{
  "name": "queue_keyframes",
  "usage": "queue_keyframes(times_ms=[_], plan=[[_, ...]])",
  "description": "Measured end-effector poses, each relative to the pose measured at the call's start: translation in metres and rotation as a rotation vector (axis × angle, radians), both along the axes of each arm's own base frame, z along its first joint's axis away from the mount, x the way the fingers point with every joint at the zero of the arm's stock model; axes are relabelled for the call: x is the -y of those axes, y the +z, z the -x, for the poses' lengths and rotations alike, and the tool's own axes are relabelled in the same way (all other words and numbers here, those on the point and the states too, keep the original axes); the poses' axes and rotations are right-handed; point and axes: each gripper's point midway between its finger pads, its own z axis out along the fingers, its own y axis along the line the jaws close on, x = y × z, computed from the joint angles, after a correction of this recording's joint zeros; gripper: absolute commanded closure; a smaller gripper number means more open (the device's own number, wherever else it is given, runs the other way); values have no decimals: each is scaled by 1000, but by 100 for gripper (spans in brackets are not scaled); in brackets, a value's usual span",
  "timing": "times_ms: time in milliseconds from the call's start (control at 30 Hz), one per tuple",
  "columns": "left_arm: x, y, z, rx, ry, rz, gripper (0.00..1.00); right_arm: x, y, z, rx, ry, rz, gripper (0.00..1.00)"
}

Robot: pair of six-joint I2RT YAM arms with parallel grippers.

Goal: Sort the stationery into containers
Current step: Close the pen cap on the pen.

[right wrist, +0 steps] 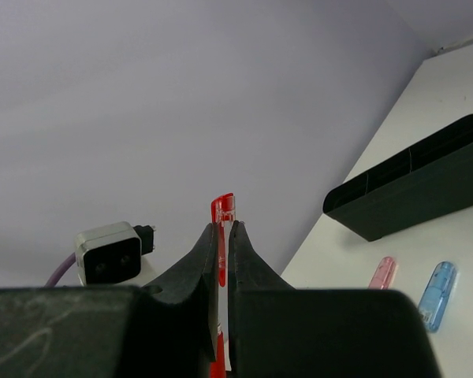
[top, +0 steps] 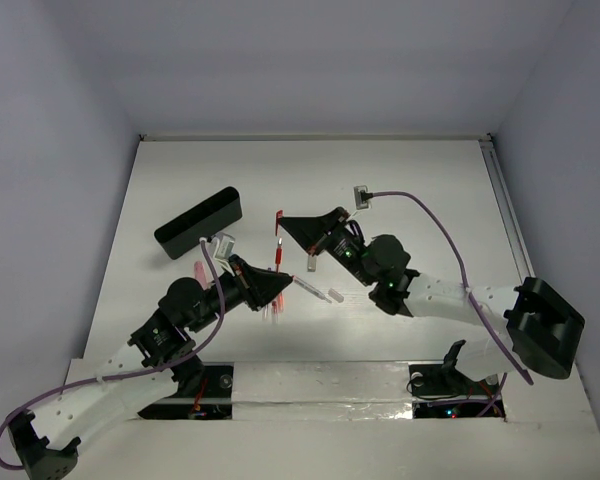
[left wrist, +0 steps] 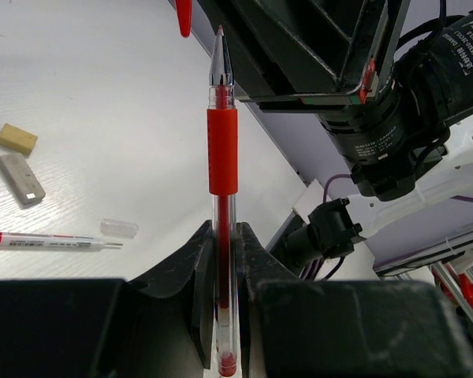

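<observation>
Your left pincer [left wrist: 223, 236] is clenched on the red pen [left wrist: 221, 150], your right pincer [right wrist: 224, 232] on a red cap [right wrist: 221, 209]. Align tip and cap before you push.

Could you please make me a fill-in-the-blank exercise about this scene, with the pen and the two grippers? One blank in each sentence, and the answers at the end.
1. The left gripper is shut on an uncapped pen whose rubber grip is ___.
2. The right gripper is shut on that pen's small red ___.
3. A pink capsule piece lies on the table beside a ___ one.

Missing words: red; cap; blue.
</observation>
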Motion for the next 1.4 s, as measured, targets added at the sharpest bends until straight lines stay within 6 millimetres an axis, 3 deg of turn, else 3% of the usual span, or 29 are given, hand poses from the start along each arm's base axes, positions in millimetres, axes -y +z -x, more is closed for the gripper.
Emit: queue_keyframes(times_ms=[1400], plan=[[-8, 9, -2, 24, 39, 27, 100, -7, 3, 23, 69, -10, 2, 100]])
